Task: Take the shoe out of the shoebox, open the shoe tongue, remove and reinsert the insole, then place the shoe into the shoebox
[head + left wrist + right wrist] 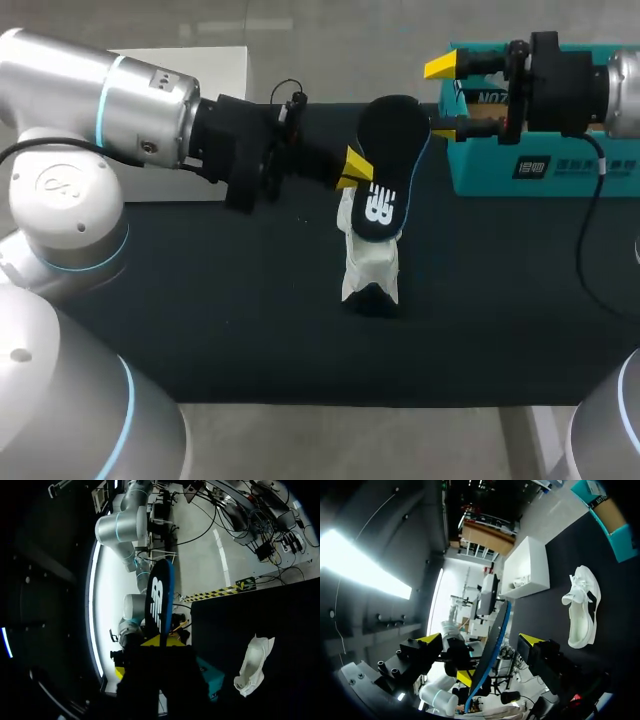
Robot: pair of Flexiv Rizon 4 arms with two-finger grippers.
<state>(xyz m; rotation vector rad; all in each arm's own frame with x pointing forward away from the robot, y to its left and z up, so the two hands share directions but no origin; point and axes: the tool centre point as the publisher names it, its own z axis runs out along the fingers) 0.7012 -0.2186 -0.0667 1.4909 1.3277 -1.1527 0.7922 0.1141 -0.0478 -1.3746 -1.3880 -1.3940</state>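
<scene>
My left gripper (355, 170) is shut on the side edge of a black insole (390, 160) with a white logo and holds it logo side up above the table. In the left wrist view the insole (159, 600) rises from that gripper (160, 641). My right gripper (442, 98) is open, with its two yellow tips on either side of the insole's far end. In the right wrist view the insole (495, 645) shows edge-on between the fingers of the right gripper (480, 640), touching neither. The white shoe (370, 255) lies on the black mat below the insole (255, 662) (582, 610).
An open teal shoebox (540, 165) stands at the table's back right, under my right arm (212, 677) (610, 520). A white box (190, 140) sits at the back left behind my left arm (527, 567). The black mat (250, 320) covers the table.
</scene>
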